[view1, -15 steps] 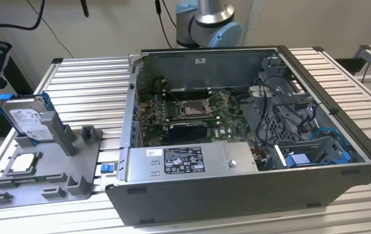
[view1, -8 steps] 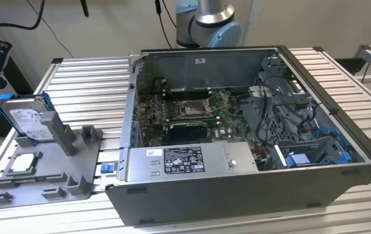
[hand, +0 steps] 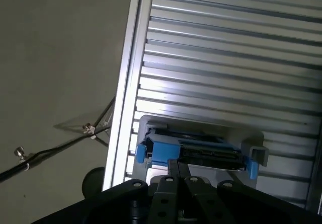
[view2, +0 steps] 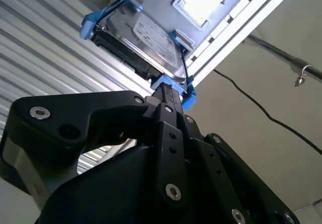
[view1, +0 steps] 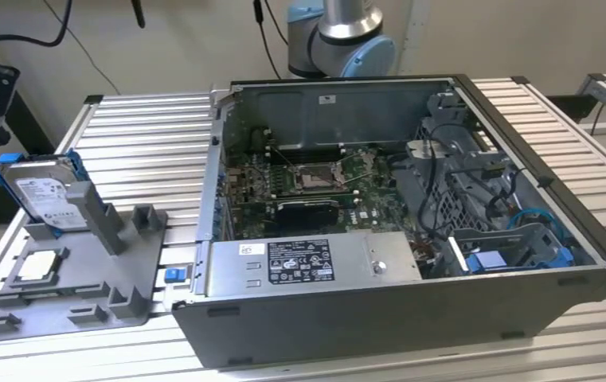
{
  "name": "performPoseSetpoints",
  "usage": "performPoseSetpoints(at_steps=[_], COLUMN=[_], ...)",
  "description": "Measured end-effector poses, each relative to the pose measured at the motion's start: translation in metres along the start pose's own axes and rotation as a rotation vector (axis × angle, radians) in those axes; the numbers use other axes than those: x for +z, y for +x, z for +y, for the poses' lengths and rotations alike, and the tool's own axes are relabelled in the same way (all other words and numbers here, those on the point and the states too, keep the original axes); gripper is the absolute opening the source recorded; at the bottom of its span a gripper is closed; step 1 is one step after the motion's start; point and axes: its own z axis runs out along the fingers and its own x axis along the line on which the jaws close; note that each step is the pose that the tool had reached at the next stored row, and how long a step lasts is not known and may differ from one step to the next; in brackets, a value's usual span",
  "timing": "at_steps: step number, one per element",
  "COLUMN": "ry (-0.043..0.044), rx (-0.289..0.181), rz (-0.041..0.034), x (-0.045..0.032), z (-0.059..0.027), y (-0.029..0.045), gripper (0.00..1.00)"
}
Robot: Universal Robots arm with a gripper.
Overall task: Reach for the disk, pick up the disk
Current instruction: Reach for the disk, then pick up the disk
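We log gripper [view2: 168, 94] near the disk [view2: 151, 38], disk upright in gray holder [view1: 133, 270] beside open PC case [view1: 388, 318]; gripper open/closed: closed.

The exterior view looks down at a slant from high above the bench [view1: 143, 127]. It takes in the whole open computer case [view1: 388, 318] mid-frame and the disk [view1: 42, 191] at the exterior view's left. Both wrist views sit close, looking past the gripper [view2: 168, 95] at that disk [hand: 206, 151] and the ribbed bench.
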Motion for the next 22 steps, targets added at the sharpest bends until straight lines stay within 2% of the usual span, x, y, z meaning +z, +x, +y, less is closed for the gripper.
performPoseSetpoints(at_steps=[11,22], ry=[0.0031,0.0063], rx=[-0.139,-0.312], rz=[0.0057,0.0125], x=[0.0000,0.0000], z=[0.0000,0.0000], y=[0.0000,0.0000], gripper=[0.00,0.00])
